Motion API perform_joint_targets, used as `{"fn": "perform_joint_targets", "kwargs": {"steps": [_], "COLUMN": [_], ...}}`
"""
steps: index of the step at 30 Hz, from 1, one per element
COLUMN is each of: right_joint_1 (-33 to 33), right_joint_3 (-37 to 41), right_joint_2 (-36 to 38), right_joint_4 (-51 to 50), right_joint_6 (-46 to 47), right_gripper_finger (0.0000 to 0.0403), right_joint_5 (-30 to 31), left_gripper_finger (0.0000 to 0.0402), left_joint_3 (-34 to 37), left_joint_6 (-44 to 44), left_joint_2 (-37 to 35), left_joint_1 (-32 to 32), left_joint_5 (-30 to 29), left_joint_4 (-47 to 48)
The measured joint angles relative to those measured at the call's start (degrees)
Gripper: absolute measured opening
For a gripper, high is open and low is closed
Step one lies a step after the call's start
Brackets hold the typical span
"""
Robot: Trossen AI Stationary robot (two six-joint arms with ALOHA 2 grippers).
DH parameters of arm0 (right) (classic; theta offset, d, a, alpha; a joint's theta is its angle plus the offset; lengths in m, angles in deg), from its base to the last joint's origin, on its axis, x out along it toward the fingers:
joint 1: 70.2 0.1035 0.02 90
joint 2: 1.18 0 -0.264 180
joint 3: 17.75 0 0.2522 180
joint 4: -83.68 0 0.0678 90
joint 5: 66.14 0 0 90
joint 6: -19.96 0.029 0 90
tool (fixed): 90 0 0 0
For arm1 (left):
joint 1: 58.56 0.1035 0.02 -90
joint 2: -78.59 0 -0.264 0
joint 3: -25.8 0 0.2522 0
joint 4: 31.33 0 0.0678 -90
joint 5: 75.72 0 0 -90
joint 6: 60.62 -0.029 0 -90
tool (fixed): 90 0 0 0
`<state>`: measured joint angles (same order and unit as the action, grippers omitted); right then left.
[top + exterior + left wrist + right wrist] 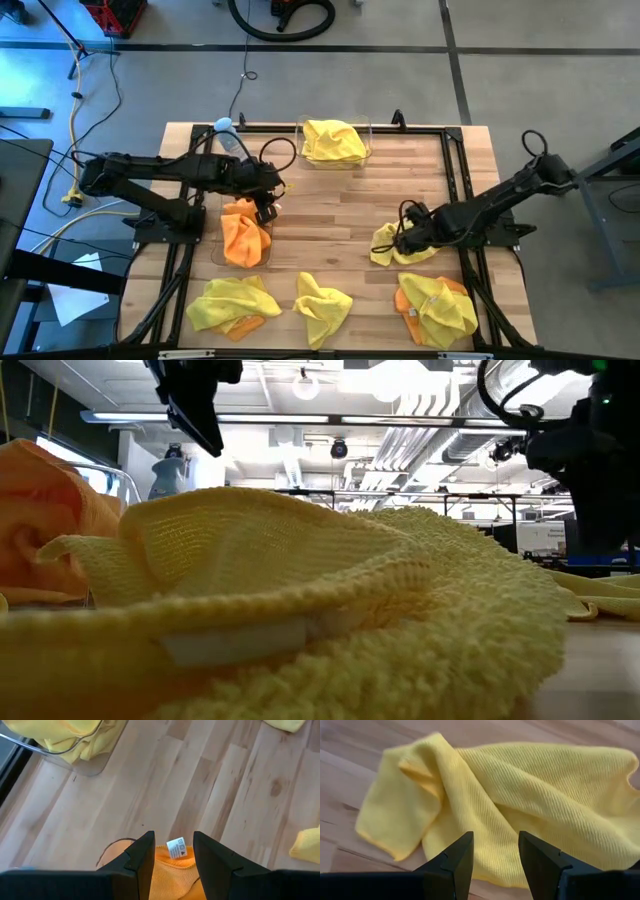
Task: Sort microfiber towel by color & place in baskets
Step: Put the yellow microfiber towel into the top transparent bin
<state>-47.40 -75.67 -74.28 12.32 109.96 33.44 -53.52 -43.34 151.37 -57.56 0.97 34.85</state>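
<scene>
A clear basket [366, 140] at the table's far edge holds a yellow towel [333, 142]; it also shows in the left wrist view [75, 740]. A second clear basket [215, 250] at the left holds an orange towel [245, 238]. My left gripper [266, 208] is open just above that orange towel [172, 872], its white tag [176, 848] between the fingers. My right gripper [405, 240] is open over a loose yellow towel [520, 795] that lies rumpled on the table at the right [385, 248]. My right gripper's open fingers [457, 860] stand over the near part of the loose yellow towel, slanting down from the table's right side. Whether they touch the cloth, I cannot tell.
Along the near edge lie a yellow towel over an orange one [232, 305], a yellow towel [322, 305], and a yellow towel over an orange one [437, 308]. A clear bottle with a blue cap [228, 133] stands at the far left. Bare wood lies between the two baskets.
</scene>
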Motion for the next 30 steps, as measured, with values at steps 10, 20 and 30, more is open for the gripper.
{"fn": "perform_joint_targets", "kwargs": {"steps": [10, 20, 30], "right_joint_1": [0.3, -0.5, -3.6], "right_joint_3": [0.0, 0.0, 6.7], "right_joint_2": [-1.3, -5.5, -13.1], "right_joint_4": [0.5, 0.5, 19.3], "right_joint_6": [0.0, -1.7, -12.0], "right_gripper_finger": [0.0151, 0.0151, 0.0151], "right_joint_5": [-0.7, 5.5, 0.3], "left_gripper_finger": [0.0121, 0.0121, 0.0121], "left_joint_3": [0.0, 0.0, 0.0], "left_joint_6": [0.0, -1.0, 0.5], "left_joint_2": [0.0, 0.0, 0.0], "left_joint_1": [0.5, 0.5, 0.5], "left_joint_5": [0.8, 0.7, 0.8], "left_joint_4": [0.0, 0.1, 0.0]}}
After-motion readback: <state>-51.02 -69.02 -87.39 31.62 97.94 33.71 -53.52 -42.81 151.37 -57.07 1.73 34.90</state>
